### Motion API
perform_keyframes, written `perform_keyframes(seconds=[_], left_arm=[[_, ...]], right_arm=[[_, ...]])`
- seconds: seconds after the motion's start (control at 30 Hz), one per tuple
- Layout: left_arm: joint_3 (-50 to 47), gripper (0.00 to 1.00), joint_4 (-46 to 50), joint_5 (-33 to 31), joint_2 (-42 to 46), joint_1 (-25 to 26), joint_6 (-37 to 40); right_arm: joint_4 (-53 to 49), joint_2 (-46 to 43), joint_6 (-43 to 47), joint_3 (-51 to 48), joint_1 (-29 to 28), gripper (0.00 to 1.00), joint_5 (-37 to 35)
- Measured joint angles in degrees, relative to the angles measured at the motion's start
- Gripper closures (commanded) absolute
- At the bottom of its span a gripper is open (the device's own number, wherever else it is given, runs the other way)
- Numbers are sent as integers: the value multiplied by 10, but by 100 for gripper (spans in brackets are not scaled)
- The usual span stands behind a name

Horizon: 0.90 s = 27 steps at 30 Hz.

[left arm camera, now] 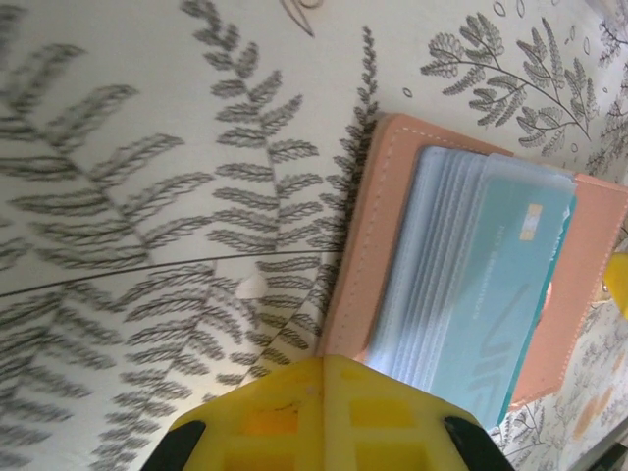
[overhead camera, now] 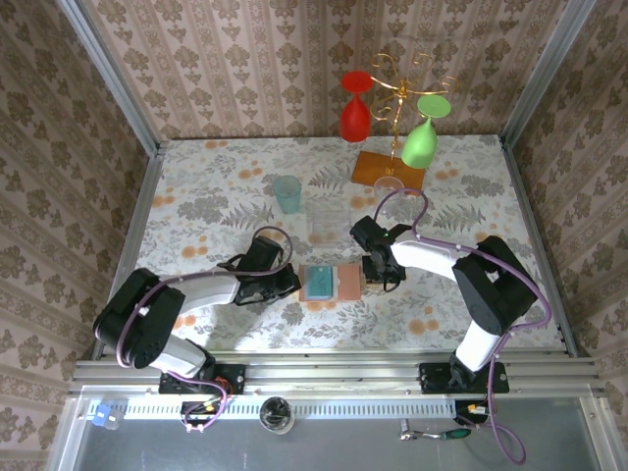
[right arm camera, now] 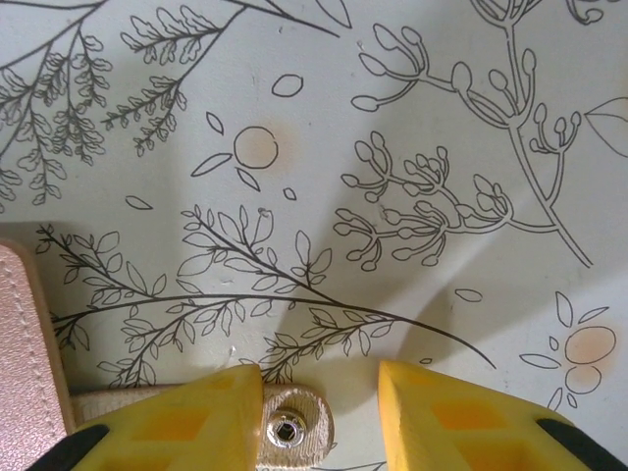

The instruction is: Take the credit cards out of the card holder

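Finds card holder (overhead camera: 348,283) lying open mid-table between both arms, teal credit cards (overhead camera: 319,283) sleeved in its left half. Records left gripper (left arm camera: 324,381) closed, tips together at holder's near edge. Records right gripper (right arm camera: 321,381) parted, straddling snap tab (right arm camera: 287,432) without clamping it. Judges risk as holder sliding or folding shut during card pull, for want of firm pinning. Sees layered sleeves from left wrist, tab's metal snap from right wrist, neither discernible from overhead.

We count one card holder (overhead camera: 349,283), one visible teal credit card (left arm camera: 510,285), one red goblet (overhead camera: 355,110), one green goblet (overhead camera: 419,142), one rack (overhead camera: 389,169), one tumbler (overhead camera: 287,194).
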<state>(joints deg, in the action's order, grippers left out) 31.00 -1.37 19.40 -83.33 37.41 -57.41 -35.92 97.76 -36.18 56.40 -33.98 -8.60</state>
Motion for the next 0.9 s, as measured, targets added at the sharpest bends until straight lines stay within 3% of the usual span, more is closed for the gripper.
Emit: perform_keyframes(seconds=[0.5, 0.9], left_arm=[[26, 92, 44, -13, 57, -4, 4], [72, 91, 8, 24, -29, 17, 20]], right_arm=[[-50, -65, 7, 29, 3, 62, 16], [-22, -120, -10, 34, -5, 62, 107]])
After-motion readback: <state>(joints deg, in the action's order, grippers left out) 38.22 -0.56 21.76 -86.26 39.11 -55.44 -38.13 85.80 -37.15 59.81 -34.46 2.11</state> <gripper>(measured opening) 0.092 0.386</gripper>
